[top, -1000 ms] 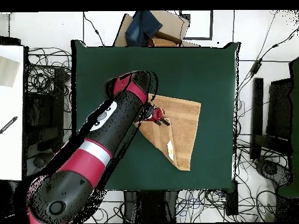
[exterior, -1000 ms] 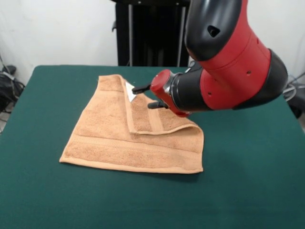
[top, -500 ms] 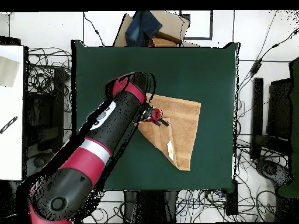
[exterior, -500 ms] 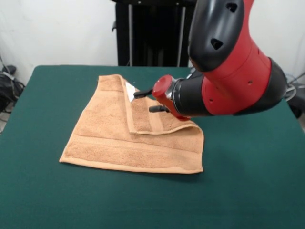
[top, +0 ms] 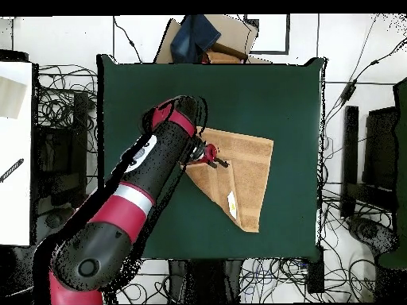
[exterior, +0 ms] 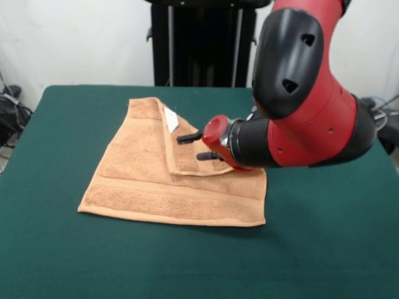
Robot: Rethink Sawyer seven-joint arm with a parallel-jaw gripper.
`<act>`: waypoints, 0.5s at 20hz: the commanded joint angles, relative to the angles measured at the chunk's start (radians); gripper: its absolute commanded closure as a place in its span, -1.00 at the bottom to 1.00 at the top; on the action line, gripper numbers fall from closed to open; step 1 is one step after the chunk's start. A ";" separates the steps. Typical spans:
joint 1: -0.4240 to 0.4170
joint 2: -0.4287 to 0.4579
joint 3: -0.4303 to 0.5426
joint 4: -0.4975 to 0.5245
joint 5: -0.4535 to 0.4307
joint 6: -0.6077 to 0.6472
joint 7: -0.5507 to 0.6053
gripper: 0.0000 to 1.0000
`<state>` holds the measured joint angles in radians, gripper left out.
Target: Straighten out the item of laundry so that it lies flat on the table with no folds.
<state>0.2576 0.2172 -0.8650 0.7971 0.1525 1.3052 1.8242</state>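
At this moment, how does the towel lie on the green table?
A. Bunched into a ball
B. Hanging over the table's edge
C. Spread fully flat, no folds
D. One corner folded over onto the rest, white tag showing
D: in the front view the towel has a triangular flap folded over on top of it, with the white tag exposed near the flap's far end.

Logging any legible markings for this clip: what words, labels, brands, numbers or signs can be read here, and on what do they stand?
None can be read.
White tag on the towel: any print is too small to read.
Robot arm: no legible text in either view.
Table: no markings.
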 commanded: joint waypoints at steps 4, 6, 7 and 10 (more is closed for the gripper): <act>-0.043 0.084 0.125 -0.089 0.032 0.069 0.163 -1.00; -0.048 0.085 0.137 -0.076 0.033 0.059 0.155 -1.00; -0.048 0.082 0.138 -0.067 0.030 0.053 0.152 -1.00; -0.048 0.068 0.142 -0.034 0.019 0.038 0.133 -1.00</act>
<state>0.2314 0.2658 -0.8623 0.7542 0.1523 1.3077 1.8242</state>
